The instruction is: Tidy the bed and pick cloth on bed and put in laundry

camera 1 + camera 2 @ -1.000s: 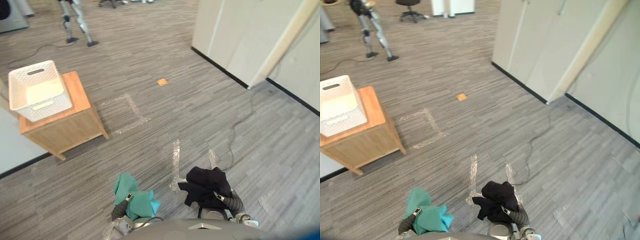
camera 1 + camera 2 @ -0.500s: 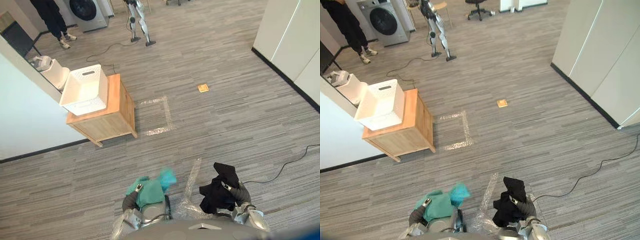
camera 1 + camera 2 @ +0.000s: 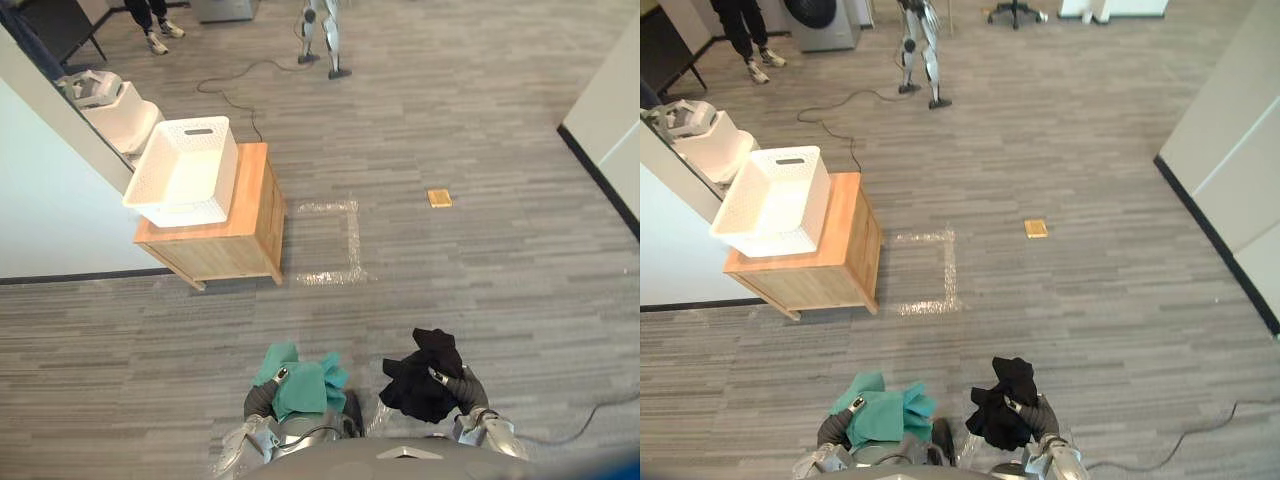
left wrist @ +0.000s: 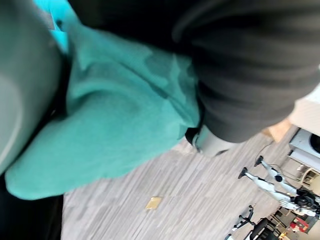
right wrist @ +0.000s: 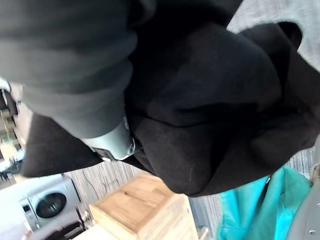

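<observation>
Robot hands [image 3: 262,397] [image 3: 462,388] seemingly bunch teal cloth [image 3: 303,385], black cloth [image 3: 412,388].

The teal cloth [image 3: 298,385] is plain, one flat blue-green. The black cloth [image 3: 420,375] is plain too, with no print. On the light honey-brown wooden cabinet [image 3: 250,200] sits a white basket [image 3: 186,170], its walls dotted with small holes. The floor [image 3: 500,280] around the cabinet is grey, streaked with fine darker and paler lines. Just right of the cabinet lies a pale tape outline [image 3: 352,240], and farther right 1 tan-orange square [image 3: 439,198].
</observation>
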Motion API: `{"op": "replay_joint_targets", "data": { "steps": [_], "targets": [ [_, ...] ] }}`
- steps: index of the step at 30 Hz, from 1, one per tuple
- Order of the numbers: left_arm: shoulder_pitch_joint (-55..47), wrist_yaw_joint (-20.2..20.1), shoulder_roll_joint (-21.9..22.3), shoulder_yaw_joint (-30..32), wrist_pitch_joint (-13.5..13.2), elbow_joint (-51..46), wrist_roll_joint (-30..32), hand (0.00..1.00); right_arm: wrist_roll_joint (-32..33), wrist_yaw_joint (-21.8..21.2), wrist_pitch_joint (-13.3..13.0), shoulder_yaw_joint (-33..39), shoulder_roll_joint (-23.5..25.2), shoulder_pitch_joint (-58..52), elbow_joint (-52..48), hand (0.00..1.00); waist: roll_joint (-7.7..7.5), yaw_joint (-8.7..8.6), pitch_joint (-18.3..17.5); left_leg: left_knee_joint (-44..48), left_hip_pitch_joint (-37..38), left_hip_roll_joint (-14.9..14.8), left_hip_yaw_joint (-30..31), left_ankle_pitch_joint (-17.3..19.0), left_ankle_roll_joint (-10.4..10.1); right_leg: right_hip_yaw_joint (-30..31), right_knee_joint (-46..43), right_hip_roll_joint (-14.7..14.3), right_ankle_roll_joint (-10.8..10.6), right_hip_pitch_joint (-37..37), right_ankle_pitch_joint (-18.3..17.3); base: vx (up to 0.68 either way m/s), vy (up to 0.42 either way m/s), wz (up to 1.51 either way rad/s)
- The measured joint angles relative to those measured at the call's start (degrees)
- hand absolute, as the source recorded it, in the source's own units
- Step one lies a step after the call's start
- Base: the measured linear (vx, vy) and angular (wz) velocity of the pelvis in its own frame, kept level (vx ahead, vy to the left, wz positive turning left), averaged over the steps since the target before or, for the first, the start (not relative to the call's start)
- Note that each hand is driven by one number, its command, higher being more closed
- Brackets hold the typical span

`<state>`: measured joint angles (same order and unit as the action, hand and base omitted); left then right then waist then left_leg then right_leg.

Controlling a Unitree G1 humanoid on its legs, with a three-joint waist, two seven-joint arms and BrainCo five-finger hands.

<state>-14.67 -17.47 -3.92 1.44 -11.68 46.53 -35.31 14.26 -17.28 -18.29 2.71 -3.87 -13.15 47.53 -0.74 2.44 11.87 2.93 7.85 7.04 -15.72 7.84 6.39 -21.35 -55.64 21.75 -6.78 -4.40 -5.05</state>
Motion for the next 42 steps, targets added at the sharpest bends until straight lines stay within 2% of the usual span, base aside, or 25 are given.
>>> {"op": "replay_joint_targets", "data": {
  "steps": [1, 3, 5, 7, 10, 11, 13, 14, 16, 18, 20, 21, 22, 25, 28, 30, 31, 33, 34, 35, 36, 37, 38, 39, 42],
  "targets": [
    [0.1, 0.4, -0.4, -0.4, 0.0, 0.1, 0.2, 1.0, 0.1, -0.1, 0.1, -0.4, 0.0, -0.7, -0.8, 1.0, 0.08, -0.59, -0.1, -0.4, 1.2, 0.0, 1.5, 0.4, -0.3, 0.1, -2.0, -0.2, 0.7, 2.9, -2.5, 0.35, 0.051, 0.82],
    [0.5, 1.5, -1.5, -1.3, -0.1, 0.3, 0.2, 1.0, 0.4, -0.2, 0.1, -1.0, -0.2, -0.7, -1.9, 1.0, -0.59, -2.16, 0.0, -0.7, 3.6, -1.1, 4.6, 1.2, -1.0, 0.7, 2.2, -3.3, -0.7, 9.1, -8.9, 0.31, 0.005, 0.85],
    [1.3, 1.9, -1.6, -1.4, 0.0, 0.3, 0.2, 1.0, 1.0, -0.3, 0.0, -1.1, -0.4, -0.8, -1.8, 1.0, -0.47, -2.38, 0.1, -0.4, 5.1, -2.5, 7.4, 1.7, -2.0, 1.8, 11.7, -7.3, -0.4, 12.9, -10.3, 0.34, -0.075, 0.82],
    [2.5, 2.5, -1.5, -1.6, 0.2, 0.3, 0.4, 1.0, 4.7, -2.2, 1.6, -1.1, -0.7, -0.8, -2.1, 1.0, -0.46, -3.1, 0.2, -0.5, 6.0, -3.3, 10.7, 2.3, -3.0, 3.3, 23.5, -9.8, 0.3, 15.4, -8.6, 0.41, -0.137, 0.99],
    [2.0, 2.9, -1.1, -2.0, 0.1, 0.3, 1.1, 1.0, 9.4, -5.9, 2.1, -0.4, -0.6, -2.9, -3.7, 1.0, -0.65, -3.45, 0.5, -0.6, 9.7, -4.1, 14.5, 5.1, -7.2, 7.6, 43.6, -11.4, 1.0, 15.5, 2.2, 0.42, -0.217, 0.89],
    [1.6, 2.9, -1.1, -2.0, 0.0, 0.3, 1.1, 1.0, 9.7, -6.4, 2.0, -0.4, -0.5, -3.1, -3.9, 1.0, -0.83, -3.45, 0.6, -0.4, 10.6, -4.2, 14.9, 5.9, -8.2, 8.4, 45.3, -11.5, 1.2, 15.1, 3.6, 0.42, -0.254, 0.68],
    [0.5, 2.9, -1.3, -2.0, -0.1, 0.3, 1.3, 1.0, 9.9, -7.2, 2.0, -0.4, -0.7, -3.3, -4.0, 1.0, -0.84, -3.7, 0.9, 1.1, 13.3, -6.3, 15.3, 9.2, -9.6, 8.6, 43.0, -12.6, 5.1, 13.7, 11.1, 0.44, -0.31, 0.49],
    [0.0, 2.9, -0.5, -2.0, -0.2, 0.3, 1.6, 1.0, 10.4, -7.2, 2.2, -0.4, -0.8, -2.9, -4.2, 1.0, 0.8, -3.59, 0.9, 1.5, 13.5, -8.5, 15.0, 10.0, -10.2, 7.6, 40.8, -14.0, 5.6, 14.1, 8.6, 0.44, -0.344, 0.26],
    [-0.2, 2.8, 1.1, -2.3, -0.2, 0.3, 2.7, 1.0, 14.3, -11.4, -14.1, -2.6, -1.4, -2.5, -6.7, 1.0, 2.61, -3.37, 1.5, 4.3, 12.3, -10.7, 13.0, 9.5, -10.8, 6.3, 35.0, -14.9, 7.2, 16.4, 3.0, 0.44, -0.36, 0.12],
    [-0.4, 2.7, 1.0, -1.9, -0.5, 0.2, 2.8, 1.0, 14.0, -11.2, -18.1, -3.4, -0.6, -2.5, -9.8, 1.0, 2.42, -3.65, 1.5, 9.3, 9.8, -11.0, 12.8, 9.0, -11.3, 6.1, 33.9, -15.4, 8.0, 16.7, 1.2, 0.29, -0.273, -0.11],
    [-0.5, 2.4, 0.6, -2.0, -0.8, -0.3, 2.7, 1.0, 13.4, -11.1, -19.8, -3.9, -1.3, -0.9, -13.2, 1.0, 2.62, -3.6, 1.9, 26.8, 1.5, -12.5, 12.9, 5.1, -11.5, 5.5, 38.1, -17.3, 8.7, 14.0, 0.3, 0.28, -0.277, -0.31],
    [-0.9, 2.2, 1.0, -2.2, -2.1, -0.9, 2.7, 1.0, 13.4, -11.2, -19.8, -4.0, -2.4, -0.5, -14.1, 1.0, 3.43, -3.01, 2.0, 38.2, -4.3, -15.0, 12.0, -1.5, -11.9, 5.1, 39.4, -18.2, 8.8, 11.0, 0.0, 0.42, -0.224, -0.24],
    [-1.5, 1.7, 0.7, -2.0, -3.3, -2.5, 2.7, 1.0, 13.4, -11.2, -19.6, -4.6, -3.0, -0.9, -15.1, 1.0, 3.09, -2.97, 3.0, 48.5, -8.9, -16.6, 10.5, -4.7, -11.7, 5.5, 40.2, -19.0, 9.9, 8.8, -1.4, 0.45, -0.2, -0.21],
    [-1.8, 0.6, 0.3, -1.9, -4.0, -4.0, 1.9, 1.0, 11.0, -10.2, -17.7, -4.3, -4.5, -1.5, -14.4, 1.0, 3.69, -2.7, 3.1, 55.4, -15.8, -17.7, 7.9, 0.9, -10.5, 6.4, 42.5, -20.2, 11.5, 4.1, -3.2, 0.33, -0.124, -0.22],
    [-2.1, -0.8, 0.0, -1.9, -3.9, -4.8, 0.3, 1.0, 8.1, -10.0, -16.3, -3.1, -4.5, -3.9, -13.7, 1.0, 3.09, -2.85, 3.4, 41.7, -16.9, -15.6, 2.3, 4.0, -11.1, 6.7, 44.9, -19.2, 10.7, -0.2, -3.4, 0.35, -0.086, -0.2],
    [-2.2, -1.2, 0.2, -2.0, -3.7, -4.8, -0.2, 1.0, 6.8, -11.1, -16.1, -1.7, -4.6, -6.9, -12.8, 1.0, 2.85, -3.12, 3.5, 23.0, -16.6, -12.4, -1.7, 3.6, -11.6, 6.4, 46.6, -18.6, 9.5, -3.4, -4.4, 0.46, 0.011, 0.04],
    [-2.1, -1.4, 0.3, -2.0, -3.7, -4.8, -0.3, 1.0, 6.8, -11.5, -16.3, -1.2, -4.7, -7.5, -12.6, 1.0, 2.71, -3.16, 3.6, 18.4, -16.5, -11.6, -3.1, 2.3, -11.4, 6.3, 47.3, -18.5, 9.2, -4.1, -4.6, 0.41, 0.061, 0.07],
    [-2.3, -2.5, 0.1, -2.0, -3.8, -4.3, -1.9, 1.0, 6.7, -13.2, -18.1, -0.5, -5.5, -10.1, -12.5, 1.0, 2.69, -3.14, 3.7, 4.8, -16.2, -10.4, -7.5, -5.0, -10.6, 5.9, 48.8, -18.8, 6.7, -6.5, -6.2, 0.37, 0.115, 0.06],
    [-2.4, -2.6, 0.1, -2.0, -4.1, -4.1, -2.3, 1.0, 6.3, -13.5, -16.7, -0.5, -5.8, -10.4, -12.7, 1.0, 2.65, -3.11, 3.7, 3.6, -16.2, -10.4, -8.0, -6.1, -10.1, 5.8, 48.7, -18.8, 6.3, -7.4, -7.0, 0.38, 0.166, 0.04],
    [-2.4, -2.8, -0.2, -2.0, -4.9, -3.5, -2.4, 1.0, 4.5, -13.6, -14.4, -0.7, -6.3, -10.7, -12.1, 1.0, 2.06, -2.79, 3.6, 4.4, -15.7, -10.3, -9.2, -9.3, -6.4, 5.9, 48.2, -18.2, 5.4, -9.1, -9.3, 0.41, 0.192, 0.09],
    [-2.3, -3.6, -0.8, -1.8, -5.6, -3.3, -2.5, 1.0, 4.1, -13.6, -13.1, -1.5, -6.1, -10.3, -11.9, 1.0, 1.02, -2.73, 2.9, 6.7, -15.7, -8.7, -9.7, -7.4, -2.2, 5.8, 46.8, -16.1, 4.5, -9.6, -11.7, 0.41, 0.199, 0.08],
    [-2.3, -4.0, -1.3, -1.8, -6.2, -3.3, -2.5, 1.0, 6.6, -16.7, -14.6, -2.3, -5.9, -10.2, -11.3, 1.0, 0.31, -2.49, 2.6, 8.2, -16.0, -8.1, -10.3, -5.5, -1.6, 5.8, 45.5, -14.9, 4.0, -9.4, -12.5, 0.43, 0.187, -0.04],
    [-2.0, -3.8, -1.0, -1.9, -6.5, -3.2, -2.5, 1.0, 18.8, -27.4, -23.6, -5.2, -6.0, -10.2, -11.0, 1.0, 0.06, -2.15, 2.5, 10.3, -16.0, -7.1, -10.6, -2.4, 0.0, 5.9, 41.2, -13.1, 2.4, -7.8, -13.5, 0.43, 0.189, -0.13],
    [-2.5, -3.3, -0.5, -1.9, -6.7, -3.2, -2.5, 1.0, 16.0, -24.9, -29.6, -6.3, -5.6, -10.4, -16.4, 1.0, 0.41, -2.5, 2.4, 11.3, -15.3, -6.5, -10.9, -0.8, 0.7, 5.9, 32.0, -10.8, 1.7, -4.4, -13.7, 0.52, 0.247, -0.13],
    [-2.6, -0.6, -1.2, -3.4, -7.8, -3.8, -5.0, 1.0, 17.3, -25.2, -25.6, -10.5, -2.5, -9.1, -22.1, 1.0, -0.25, -3.25, 2.6, 10.5, -8.0, -4.9, -9.7, 2.5, 1.1, 7.6, 4.4, -6.3, -1.2, 5.3, -9.9, 0.45, 0.204, 0.19]
  ]
}}
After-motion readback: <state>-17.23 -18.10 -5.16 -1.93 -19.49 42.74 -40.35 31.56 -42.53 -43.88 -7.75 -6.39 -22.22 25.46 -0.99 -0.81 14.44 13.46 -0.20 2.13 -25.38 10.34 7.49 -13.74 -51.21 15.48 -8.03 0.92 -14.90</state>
